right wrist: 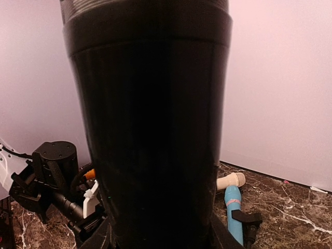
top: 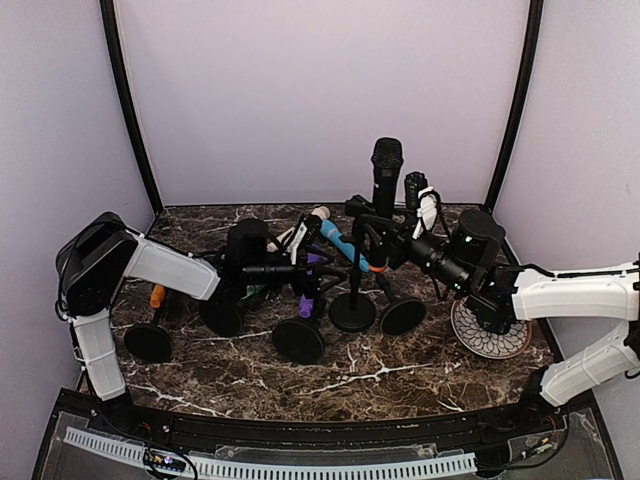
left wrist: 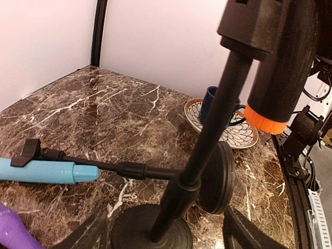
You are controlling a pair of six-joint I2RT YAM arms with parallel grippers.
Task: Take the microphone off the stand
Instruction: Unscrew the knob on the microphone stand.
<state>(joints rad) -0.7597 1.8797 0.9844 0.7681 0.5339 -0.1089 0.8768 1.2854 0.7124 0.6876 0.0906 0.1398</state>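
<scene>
Right gripper (top: 388, 238): closed around the body of the black microphone (top: 387, 170). In the right wrist view that body fills the frame.

Microphone: upright, head up, above the cluster of stands at mid-table. From the left wrist view its tail, marked by an orange ring (left wrist: 265, 118), hangs just beside the stand (left wrist: 207, 129) pole, directly under the clip (left wrist: 249, 21). Cannot tell whether it is clear of the clip.

Left gripper (top: 262, 262): open. Its fingers (left wrist: 88, 233) are spread to either side of the pole's foot, and no contact shows.

Step in hand, as judged: bringing the open left gripper to the stand pole to hold it, right gripper keeping hold of the microphone.

Next move probably calls for closing the left gripper on the stand pole before drawing the microphone straight along its own axis until the tail clears the clip. With the stand unheld, a sideways tug could tip it into the neighbouring stands, the blue microphone (left wrist: 46, 171) or the saucer (left wrist: 241, 135).
</scene>
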